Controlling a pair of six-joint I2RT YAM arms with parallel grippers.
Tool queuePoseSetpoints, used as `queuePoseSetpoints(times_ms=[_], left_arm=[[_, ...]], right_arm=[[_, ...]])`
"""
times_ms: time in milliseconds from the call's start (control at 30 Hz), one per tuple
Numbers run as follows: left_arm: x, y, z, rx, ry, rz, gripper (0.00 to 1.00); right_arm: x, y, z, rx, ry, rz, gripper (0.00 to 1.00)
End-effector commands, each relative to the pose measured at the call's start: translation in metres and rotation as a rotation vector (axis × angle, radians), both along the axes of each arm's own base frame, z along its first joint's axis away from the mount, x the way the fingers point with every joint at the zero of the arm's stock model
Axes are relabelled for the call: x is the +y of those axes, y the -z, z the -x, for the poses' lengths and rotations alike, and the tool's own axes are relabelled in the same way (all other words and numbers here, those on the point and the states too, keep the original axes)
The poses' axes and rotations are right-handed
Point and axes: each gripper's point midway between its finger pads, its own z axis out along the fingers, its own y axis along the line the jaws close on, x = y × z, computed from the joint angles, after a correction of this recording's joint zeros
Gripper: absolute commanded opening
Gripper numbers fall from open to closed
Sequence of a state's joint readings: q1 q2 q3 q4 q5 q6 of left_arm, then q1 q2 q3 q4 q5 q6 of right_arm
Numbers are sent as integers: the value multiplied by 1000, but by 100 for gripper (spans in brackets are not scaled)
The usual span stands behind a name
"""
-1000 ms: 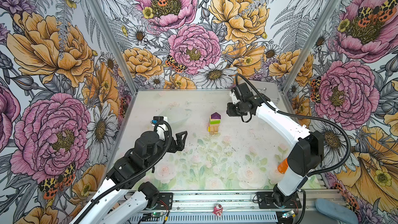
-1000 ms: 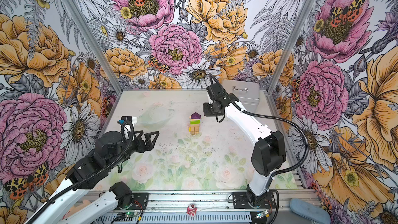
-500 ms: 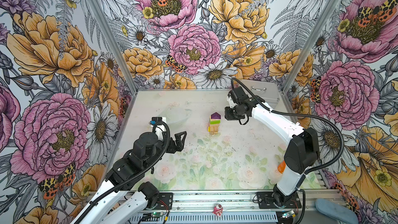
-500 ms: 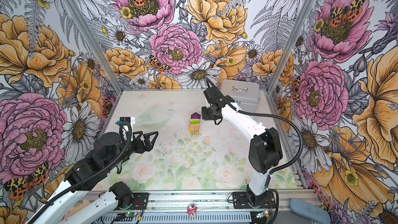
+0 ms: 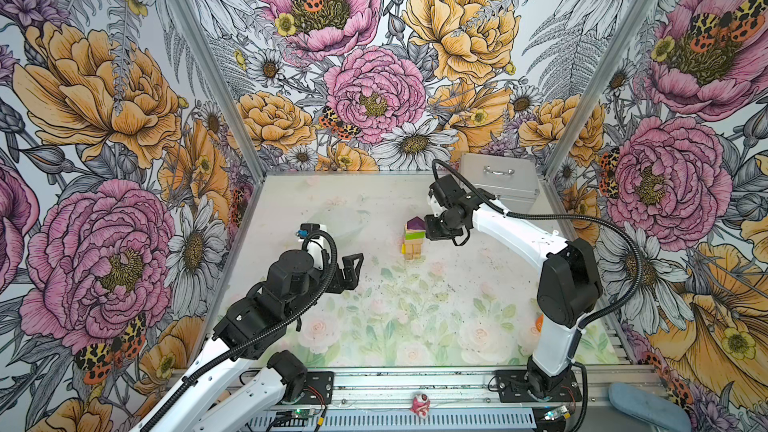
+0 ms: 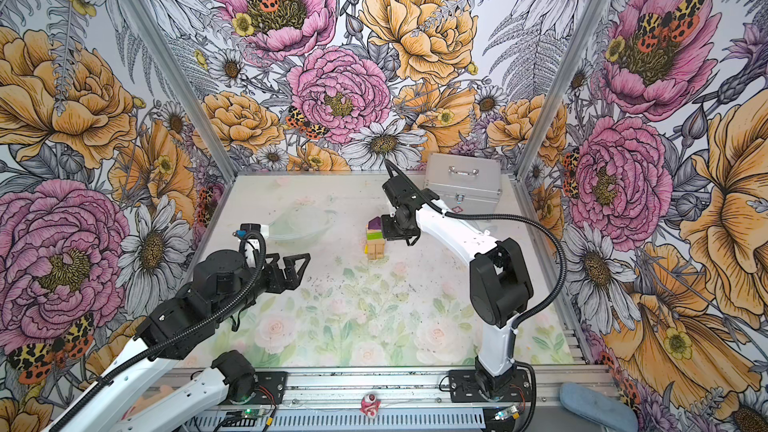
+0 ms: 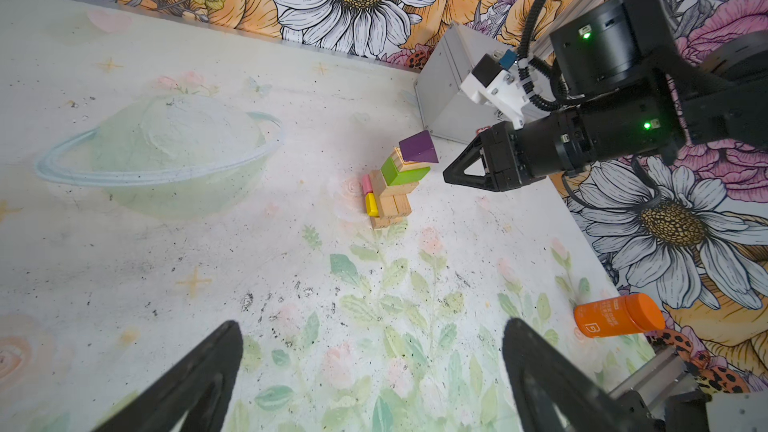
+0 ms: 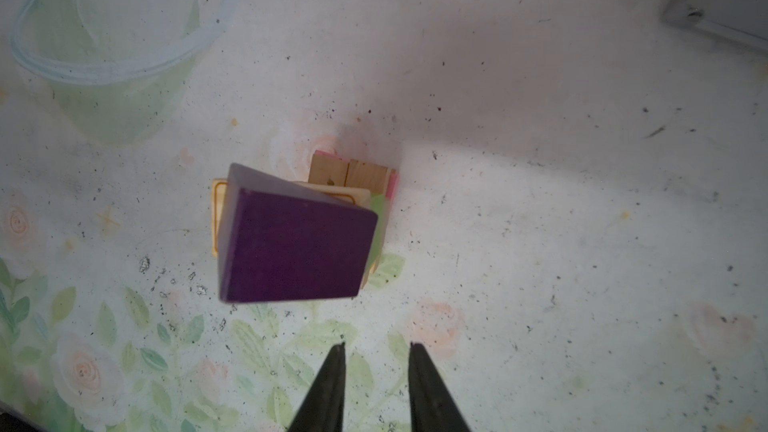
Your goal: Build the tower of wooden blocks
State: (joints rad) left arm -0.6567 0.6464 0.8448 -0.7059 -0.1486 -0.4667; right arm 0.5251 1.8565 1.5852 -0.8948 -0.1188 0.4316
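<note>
A: Floral-walled cell, pale printed desk (image 5: pixel 415 326). Tower (image 5: pixel 413 236) stands mid-frame, purple block (image 8: pixel 291 247) topmost.
B: Right fingers (image 8: pixel 328 388), narrowly parted, empty, sit just right of that block in both top views. Left fingers (image 7: pixel 199 380), spread wide, empty, lie lower left, well apart. Right arm is nearer.

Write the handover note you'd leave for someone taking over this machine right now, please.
Left gripper: wide open, empty, on the left of the table, well away from the tower.
Right gripper: jaws slightly apart, empty, close beside the tower's top, not touching it.
Tower: stands mid-table; tan blocks low, yellow and pink at one side, green above, purple block on top, turned a bit askew.
Done: every block in view is stacked.
Left: probably straighten the purple block, then draw the right arm clear without nudging the tower.
</note>
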Motion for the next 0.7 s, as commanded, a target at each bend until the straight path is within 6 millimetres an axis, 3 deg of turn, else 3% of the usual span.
queuePoseSetpoints(times_ms=[0,667], left_arm=[[4,-4,-4,-26,-18,-14,99],[3,-7,-3,-27,-12,-3,99]], right_arm=[[7,-4,-10,-27,-14,-14,29],[6,-9,-20,-48,-15,-16,29]])
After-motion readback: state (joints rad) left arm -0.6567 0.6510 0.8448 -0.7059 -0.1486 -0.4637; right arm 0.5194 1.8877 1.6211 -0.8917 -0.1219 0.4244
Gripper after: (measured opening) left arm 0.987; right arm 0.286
